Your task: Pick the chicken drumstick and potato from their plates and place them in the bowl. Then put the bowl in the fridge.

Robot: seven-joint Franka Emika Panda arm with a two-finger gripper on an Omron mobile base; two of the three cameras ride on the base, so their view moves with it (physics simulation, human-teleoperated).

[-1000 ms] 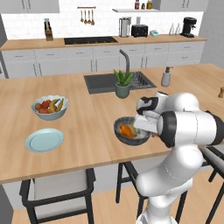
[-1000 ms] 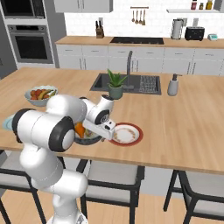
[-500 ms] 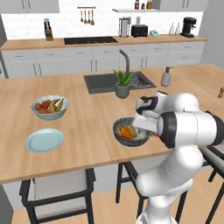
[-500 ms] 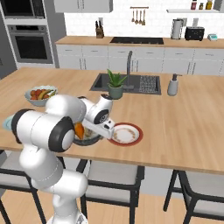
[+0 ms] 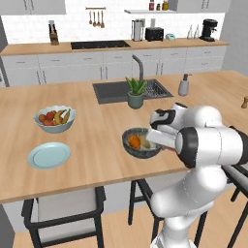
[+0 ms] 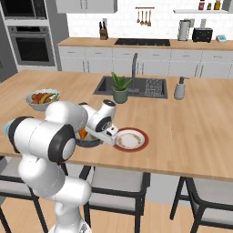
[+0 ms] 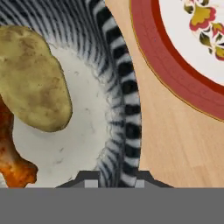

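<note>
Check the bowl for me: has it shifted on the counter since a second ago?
Yes. In the left base view the bowl sits slightly further left relative to the potted plant and the sink than before.

Both base views are looking forward and down, sharing the bowl [image 5: 141, 144]; hand view is hovering close over its rim

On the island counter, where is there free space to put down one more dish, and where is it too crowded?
Free: the wood between the light blue plate and the bowl, and the wide stretch right of the red-rimmed plate, past the soap dispenser. Crowded: around the bowl, where the gripper closes on its rim, with the red-rimmed plate just beside.
</note>
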